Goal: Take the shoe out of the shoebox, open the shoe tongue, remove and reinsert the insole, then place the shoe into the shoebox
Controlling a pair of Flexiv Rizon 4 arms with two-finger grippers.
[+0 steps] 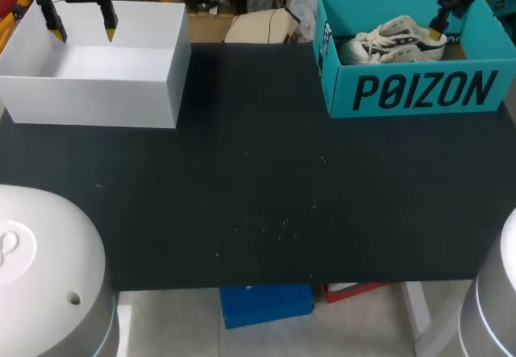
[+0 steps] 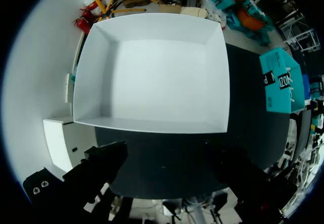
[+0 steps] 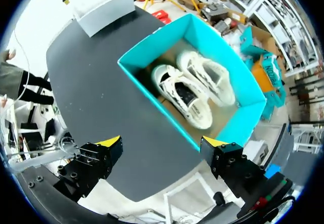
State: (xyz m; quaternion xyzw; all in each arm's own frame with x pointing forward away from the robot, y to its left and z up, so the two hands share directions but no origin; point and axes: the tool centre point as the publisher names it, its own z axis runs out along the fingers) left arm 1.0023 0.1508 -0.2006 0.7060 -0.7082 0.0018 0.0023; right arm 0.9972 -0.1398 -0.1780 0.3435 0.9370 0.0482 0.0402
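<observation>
Black table [image 1: 258, 196]: shoes [image 1: 395, 41] lie lengthwise in teal box [image 1: 419, 91], upper right, under right gripper [image 3: 162, 143], fingers wide. Left gripper [image 1: 82, 26], also wide, upper left, farther.

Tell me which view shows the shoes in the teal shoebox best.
The right wrist view: it looks down into the teal shoebox, showing both white shoes side by side. The head view shows them low behind the box's front wall, partly hidden. The left wrist view shows only the box's outside, no shoes.
</observation>
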